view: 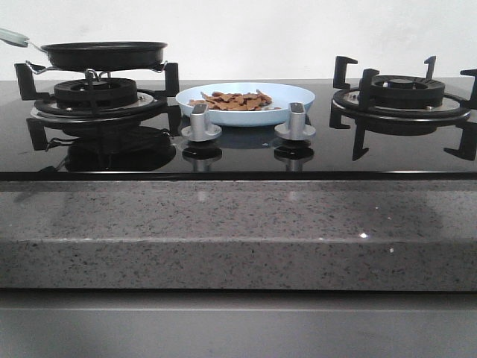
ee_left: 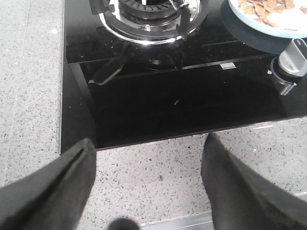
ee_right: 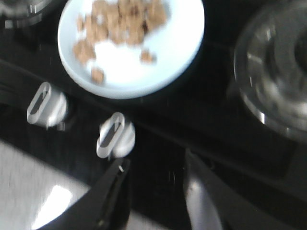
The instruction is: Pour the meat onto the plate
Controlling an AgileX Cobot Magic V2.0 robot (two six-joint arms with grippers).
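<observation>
The pale-blue plate (view: pixel 287 94) sits at the back middle of the black glass hob, with the orange-brown meat pieces (view: pixel 235 101) heaped on it. The plate shows in the right wrist view (ee_right: pixel 172 52) with the meat (ee_right: pixel 120 21), and its edge shows in the left wrist view (ee_left: pixel 249 21). My left gripper (ee_left: pixel 148 148) is open and empty over the granite counter at the hob's front edge. My right gripper (ee_right: pixel 156 165) is open and empty above the hob near the knobs. Neither gripper shows in the front view.
A black frying pan (view: pixel 104 54) with a pale handle rests on the left burner (view: pixel 97 95). The right burner (view: pixel 399 93) carries nothing. Two silver knobs (view: pixel 200 123) (view: pixel 296 121) stand in front of the plate. A speckled granite counter (view: pixel 238 224) runs along the front.
</observation>
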